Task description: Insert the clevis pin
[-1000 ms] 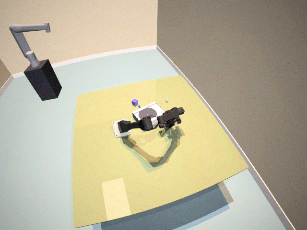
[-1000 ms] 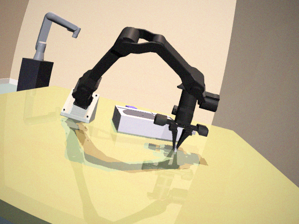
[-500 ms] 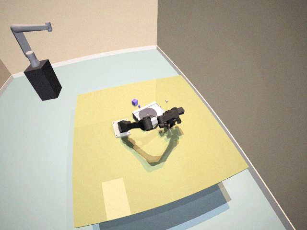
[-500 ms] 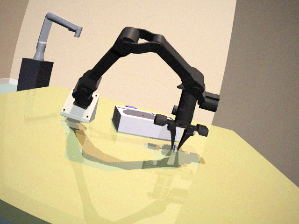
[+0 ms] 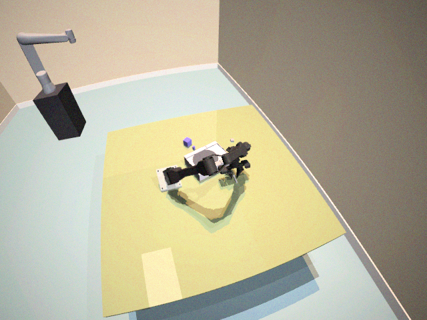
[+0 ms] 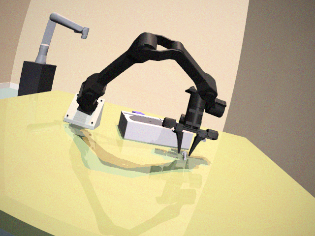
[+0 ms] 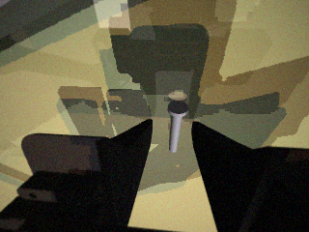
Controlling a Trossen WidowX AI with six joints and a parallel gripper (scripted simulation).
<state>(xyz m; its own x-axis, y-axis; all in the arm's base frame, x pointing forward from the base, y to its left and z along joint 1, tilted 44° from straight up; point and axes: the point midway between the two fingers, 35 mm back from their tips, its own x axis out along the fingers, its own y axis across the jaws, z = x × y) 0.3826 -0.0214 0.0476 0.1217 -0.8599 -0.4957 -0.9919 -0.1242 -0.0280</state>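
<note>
The gripper (image 5: 235,175) (image 6: 184,154) (image 7: 172,125) is standing partly open beside the tray (image 5: 217,147) (image 6: 152,133), its jaws parted moderately and holding nothing. The clevis pin (image 5: 235,178) (image 6: 184,155) (image 7: 175,130) is sitting outside the tray, on the exterior camera's side of it, with its shank showing in the gap between the fingertips and daylight on both sides in the wrist view. The disc (image 5: 203,157) (image 6: 144,119) is lying inside the tray, and the pin is not yet through it.

The step in hand seems to be taking a fresh grip on the pin. Doing it well is calling for patience: keeping the fingers centred on the shank, checking whether it is leaning or lying (I cannot tell which from these angles), then closing evenly so that neither fingertip is nudging it first. A grip just under the head is probably best, leaving the tip free for the holes in the tray. Closing off-centre is risking a roll or a skewed pin (a slim round shank is rarely forgiving). Before carrying it above the tray, lifting slightly and confirming that the shank is pointing down is worthwhile.
</note>
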